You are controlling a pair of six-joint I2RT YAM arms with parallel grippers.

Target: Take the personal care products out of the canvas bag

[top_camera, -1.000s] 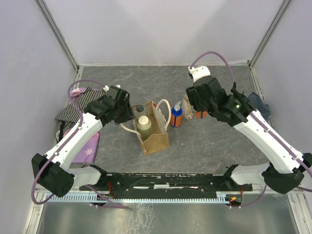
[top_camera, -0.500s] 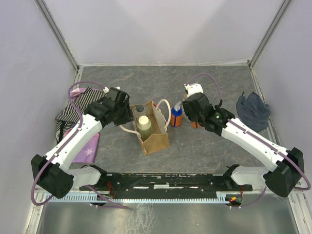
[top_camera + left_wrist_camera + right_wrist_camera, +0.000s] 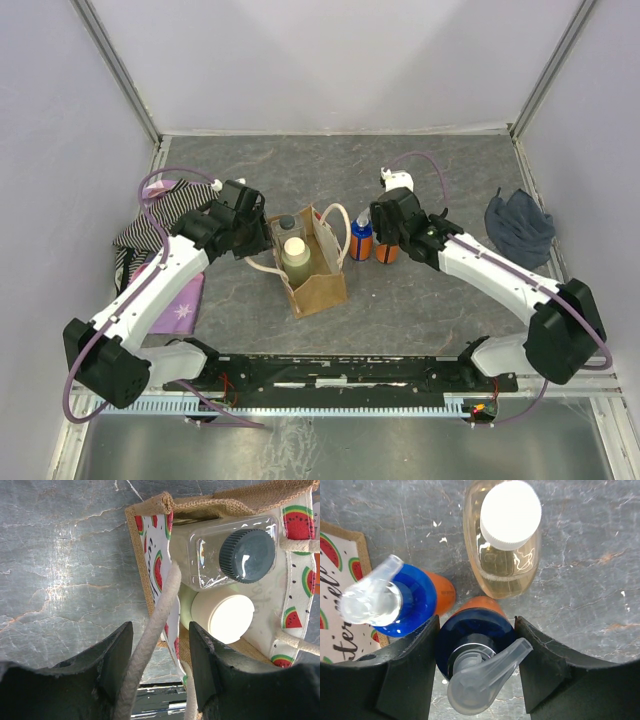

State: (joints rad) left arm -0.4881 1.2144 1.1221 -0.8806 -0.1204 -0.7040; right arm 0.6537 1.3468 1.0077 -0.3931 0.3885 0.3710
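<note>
The canvas bag stands upright at mid-table. Inside it are a clear square bottle with a dark cap and a cream bottle. My left gripper hangs at the bag's left side, open, with a cream handle loop running loosely between its fingers. Right of the bag, my right gripper is shut on an upright orange-and-blue bottle, low over the table. A second orange-and-blue bottle stands just left of it, and an amber bottle with a white cap just beyond.
A blue-grey cloth lies at the right edge. Striped clothes and a purple one lie at the left, under my left arm. Enclosure walls close in the back and sides.
My right arm has come down and leftward with the orange-and-blue bottle, ending beside the other one near the bag. The left arm has stayed put.
</note>
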